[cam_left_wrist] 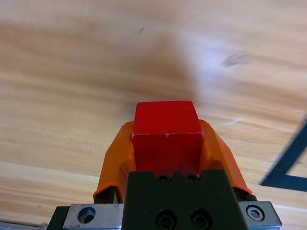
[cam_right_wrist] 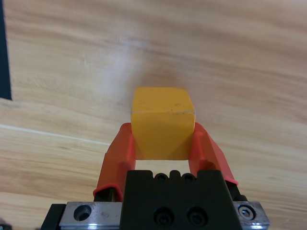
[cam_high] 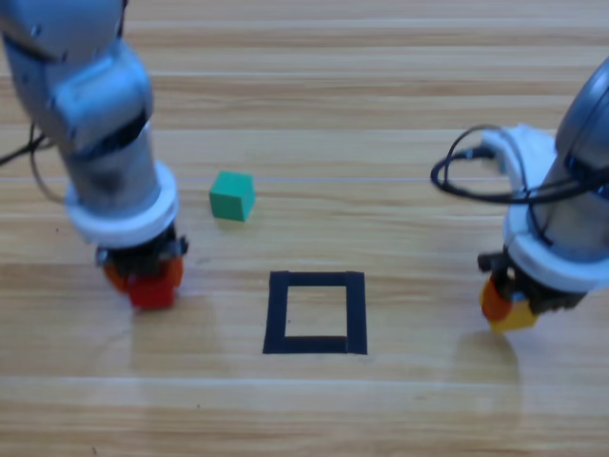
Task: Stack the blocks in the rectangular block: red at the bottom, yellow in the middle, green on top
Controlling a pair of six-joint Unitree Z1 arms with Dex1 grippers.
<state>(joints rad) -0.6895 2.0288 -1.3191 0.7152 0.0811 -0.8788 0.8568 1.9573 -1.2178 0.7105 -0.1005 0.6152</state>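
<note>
The red cube [cam_high: 152,288] sits between the orange jaws of my left gripper [cam_high: 145,279], left of the taped rectangular block [cam_high: 316,312]; the left wrist view shows the jaws shut on the red cube [cam_left_wrist: 167,132] over bare wood. My right gripper [cam_high: 509,307] is shut on the yellow cube [cam_high: 517,315], right of the tape square; in the right wrist view the yellow cube [cam_right_wrist: 163,122] fills the jaws. The green cube [cam_high: 232,195] lies loose on the table, behind and to the left of the tape square, which has nothing inside.
A black cable [cam_high: 476,176] loops off the right arm above the table. A corner of the tape [cam_left_wrist: 288,165] shows at the right edge of the left wrist view, and a strip of tape [cam_right_wrist: 5,52] at the left edge of the right wrist view.
</note>
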